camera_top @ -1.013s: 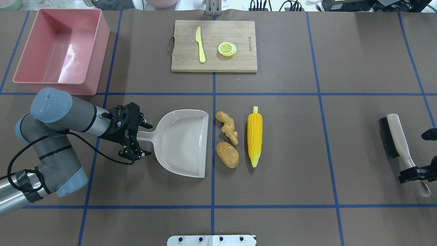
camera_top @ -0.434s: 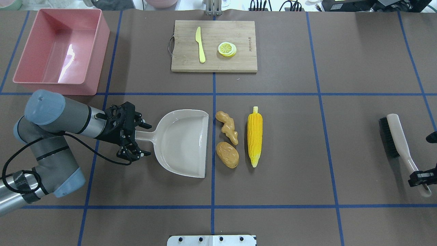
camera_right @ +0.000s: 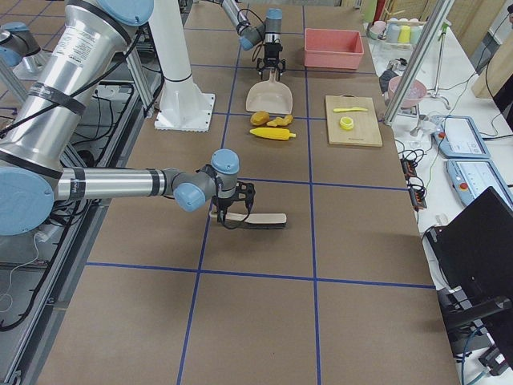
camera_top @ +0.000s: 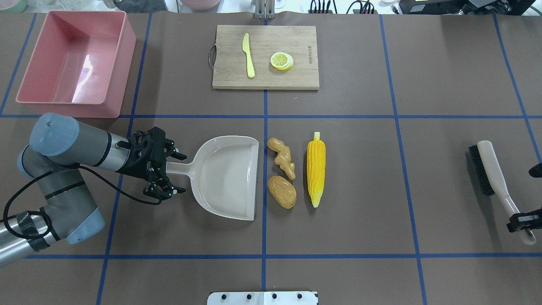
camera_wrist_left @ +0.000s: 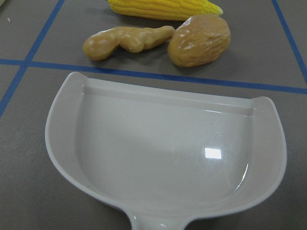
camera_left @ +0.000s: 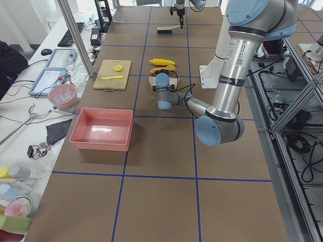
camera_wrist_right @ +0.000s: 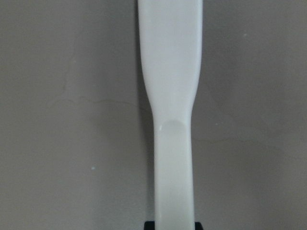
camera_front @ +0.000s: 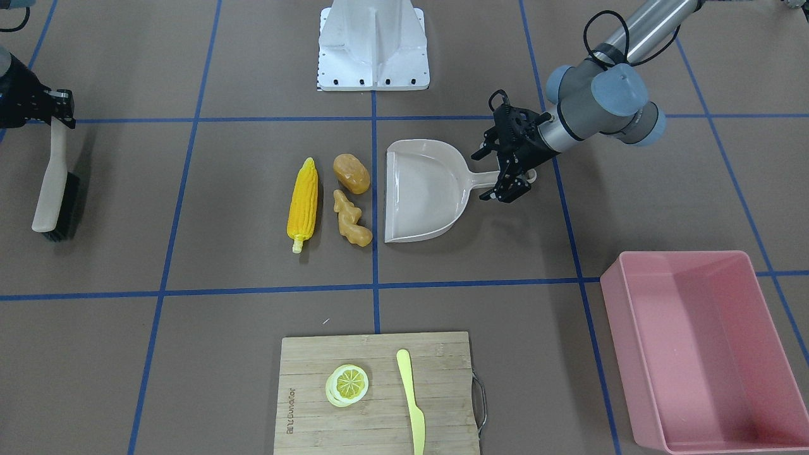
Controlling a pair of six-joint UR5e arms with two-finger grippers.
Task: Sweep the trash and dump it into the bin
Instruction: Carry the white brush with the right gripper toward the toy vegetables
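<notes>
The trash lies just right of the dustpan's mouth: a yellow corn cob (camera_top: pixel 316 173), a brown potato (camera_top: pixel 282 192) and a tan ginger root (camera_top: pixel 283 157). The beige dustpan (camera_top: pixel 224 178) lies flat, mouth toward them. My left gripper (camera_top: pixel 183 173) is open, one finger on each side of the dustpan's handle. The left wrist view shows the pan (camera_wrist_left: pixel 163 143) with the ginger (camera_wrist_left: pixel 127 40), potato (camera_wrist_left: pixel 199 40) and corn (camera_wrist_left: pixel 158 7) beyond it. My right gripper (camera_top: pixel 523 221) is shut on the handle of a brush (camera_top: pixel 491 169) at the far right. The pink bin (camera_top: pixel 123 63) stands empty at the back left.
A wooden cutting board (camera_top: pixel 296 72) at the back centre holds a pale yellow knife (camera_top: pixel 248 55) and a lemon slice (camera_top: pixel 281 60). The robot's white base plate (camera_top: pixel 262 298) is at the front edge. Blue tape lines cross the brown table.
My left arm has drawn back slightly to the left, jaws still open around the dustpan handle. My right gripper has slid toward the brush handle's end, and the brush has shifted a little.
</notes>
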